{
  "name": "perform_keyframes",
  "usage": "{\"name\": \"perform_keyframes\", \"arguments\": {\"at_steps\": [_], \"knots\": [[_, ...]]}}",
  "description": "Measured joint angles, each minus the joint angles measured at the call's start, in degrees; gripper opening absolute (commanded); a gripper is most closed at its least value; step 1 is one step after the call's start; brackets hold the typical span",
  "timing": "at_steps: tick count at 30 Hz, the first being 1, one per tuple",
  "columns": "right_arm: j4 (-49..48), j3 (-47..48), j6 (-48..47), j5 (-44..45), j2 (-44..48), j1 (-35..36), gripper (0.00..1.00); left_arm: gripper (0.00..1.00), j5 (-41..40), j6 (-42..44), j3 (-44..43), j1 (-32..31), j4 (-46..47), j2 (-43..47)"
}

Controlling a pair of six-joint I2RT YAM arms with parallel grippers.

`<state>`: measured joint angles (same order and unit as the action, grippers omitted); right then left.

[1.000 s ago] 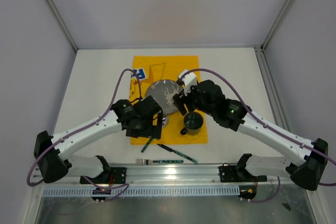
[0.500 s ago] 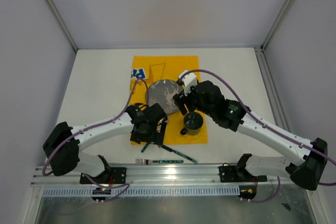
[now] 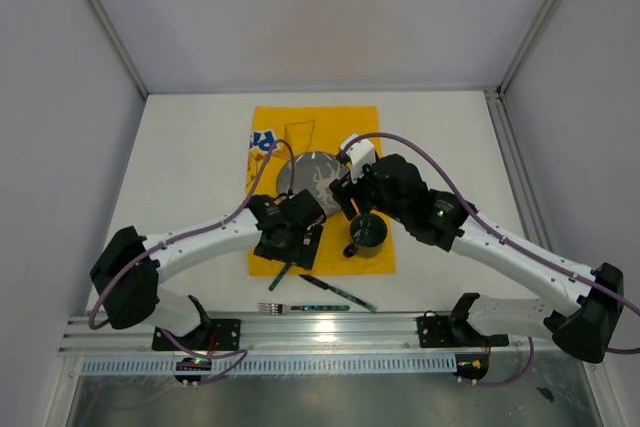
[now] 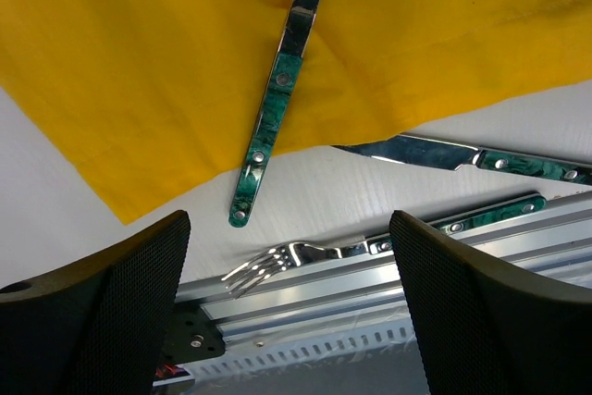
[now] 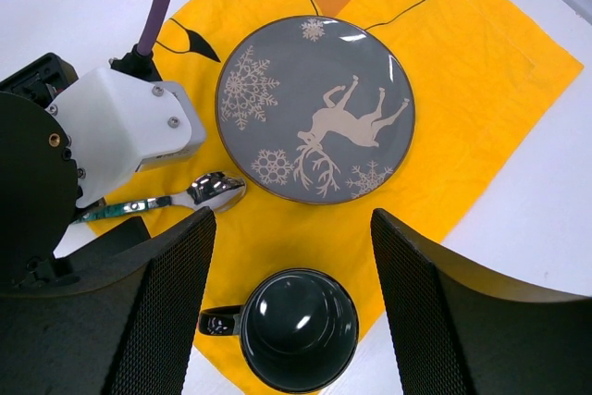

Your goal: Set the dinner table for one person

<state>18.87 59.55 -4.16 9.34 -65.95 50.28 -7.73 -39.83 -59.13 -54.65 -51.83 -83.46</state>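
A yellow cloth (image 3: 340,127) lies on the white dinner table (image 3: 180,147). A grey reindeer plate (image 5: 314,122) sits on the cloth, with a dark mug (image 5: 298,328) near its front edge. A green-handled spoon (image 4: 273,104) lies on the cloth, its handle end poking onto the table. A knife (image 4: 462,156) and a fork (image 4: 277,259) lie on the table by the rail. My left gripper (image 4: 289,238) hovers open and empty over the spoon's handle. My right gripper (image 5: 291,228) hangs open above the mug, with one finger on each side of it in the view.
A metal rail (image 3: 330,327) runs along the table's near edge, right in front of the fork. The left arm's white camera housing (image 5: 129,127) sits close to the plate's left side. Frame posts (image 3: 100,27) stand at the back corners.
The left arm's elbow has swung in and its gripper has shifted a little right over the spoon handle. The right arm, mug, plate and cutlery have not moved.
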Motion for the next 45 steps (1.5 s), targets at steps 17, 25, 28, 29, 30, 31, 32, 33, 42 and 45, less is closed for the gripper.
{"name": "perform_keyframes", "arguments": {"at_steps": [17, 25, 28, 29, 30, 31, 32, 33, 42, 45], "knots": [[-0.02, -0.85, 0.76, 1.7, 0.48, 0.0, 0.72, 0.89, -2.03, 0.85, 2.84, 1.4, 3.37, -0.46], [0.13, -2.58, 3.65, 13.05, 1.07, -0.11, 0.72, 0.89, -2.64, 0.83, 5.99, 2.32, 5.97, 0.15], [0.31, -2.58, 5.4, 17.9, 1.09, -0.76, 0.73, 0.88, -2.69, 0.81, 6.86, 2.56, 6.64, 0.17], [0.42, -2.58, 5.97, 19.39, 1.09, -1.11, 0.73, 0.87, -2.73, 0.81, 7.1, 2.6, 6.91, 0.17], [0.48, -2.62, 6.4, 20.59, 1.09, -1.62, 0.73, 0.87, -2.73, 0.81, 7.34, 2.62, 7.28, 0.17], [0.48, -2.69, 6.82, 21.51, 1.09, -2.27, 0.73, 0.86, -2.73, 0.81, 7.45, 2.62, 7.48, 0.17], [0.46, -2.82, 7.19, 22.29, 1.09, -3.02, 0.73, 0.84, -2.73, 0.79, 7.65, 2.62, 7.76, 0.17], [0.46, -3.06, 7.45, 22.86, 1.09, -3.96, 0.73, 0.83, -2.73, 0.79, 7.76, 2.62, 8.02, 0.17], [0.55, -5.46, 9.09, 22.21, 1.09, -11.8, 0.73, 0.7, -2.49, 0.85, 7.93, 3.08, 10.58, -0.09], [0.57, -5.6, 9.31, 21.7, 1.09, -11.93, 0.73, 0.65, -1.92, 1.03, 7.93, 3.23, 11.8, -1.42]]}}
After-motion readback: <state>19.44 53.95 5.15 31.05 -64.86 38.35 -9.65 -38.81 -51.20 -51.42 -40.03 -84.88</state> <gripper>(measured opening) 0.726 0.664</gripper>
